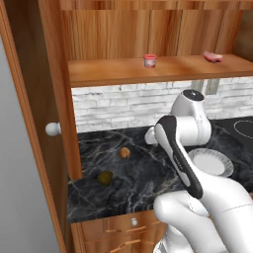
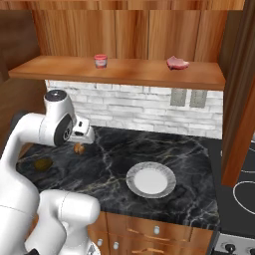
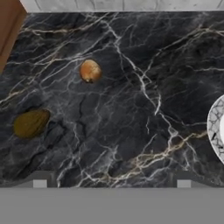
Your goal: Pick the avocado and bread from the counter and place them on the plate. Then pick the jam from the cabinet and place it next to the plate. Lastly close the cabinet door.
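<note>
Hand view: plate [image 3: 216,127] bare, avocado [image 3: 30,123] and bread [image 3: 90,71] on counter [image 3: 131,109].

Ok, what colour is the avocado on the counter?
Dark olive-brown avocado; clearest in the hand view.

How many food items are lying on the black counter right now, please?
2: the bread lies nearer the brick wall, and the avocado lies nearer the counter's front edge. The arm could hide others.
</note>
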Controlling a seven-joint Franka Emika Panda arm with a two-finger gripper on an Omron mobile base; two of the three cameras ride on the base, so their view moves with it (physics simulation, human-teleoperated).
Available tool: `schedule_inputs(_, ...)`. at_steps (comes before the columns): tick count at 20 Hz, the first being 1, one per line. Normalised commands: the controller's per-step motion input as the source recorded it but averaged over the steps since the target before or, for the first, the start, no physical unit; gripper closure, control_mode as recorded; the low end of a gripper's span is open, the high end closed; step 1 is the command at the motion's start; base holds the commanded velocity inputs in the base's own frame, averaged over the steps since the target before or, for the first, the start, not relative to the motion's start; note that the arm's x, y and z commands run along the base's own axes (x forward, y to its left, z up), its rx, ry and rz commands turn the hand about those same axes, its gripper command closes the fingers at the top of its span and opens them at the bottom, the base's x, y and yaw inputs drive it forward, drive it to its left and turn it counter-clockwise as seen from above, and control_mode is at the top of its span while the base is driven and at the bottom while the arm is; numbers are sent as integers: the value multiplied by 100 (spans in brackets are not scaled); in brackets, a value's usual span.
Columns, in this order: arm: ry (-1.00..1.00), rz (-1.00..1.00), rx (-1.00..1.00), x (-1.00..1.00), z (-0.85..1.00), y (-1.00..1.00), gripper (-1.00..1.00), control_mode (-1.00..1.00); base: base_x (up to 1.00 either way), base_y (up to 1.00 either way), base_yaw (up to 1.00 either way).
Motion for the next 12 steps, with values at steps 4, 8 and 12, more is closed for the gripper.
schedule_inputs(4, 0, 0, 0, 21, -31, 30, -100, -100, 0, 0, 0)
schedule_inputs(8, 0, 0, 0, 26, -30, 25, -100, -100, 0, 0, 0)
schedule_inputs(12, 0, 0, 0, 30, -30, 24, -100, -100, 0, 0, 0)
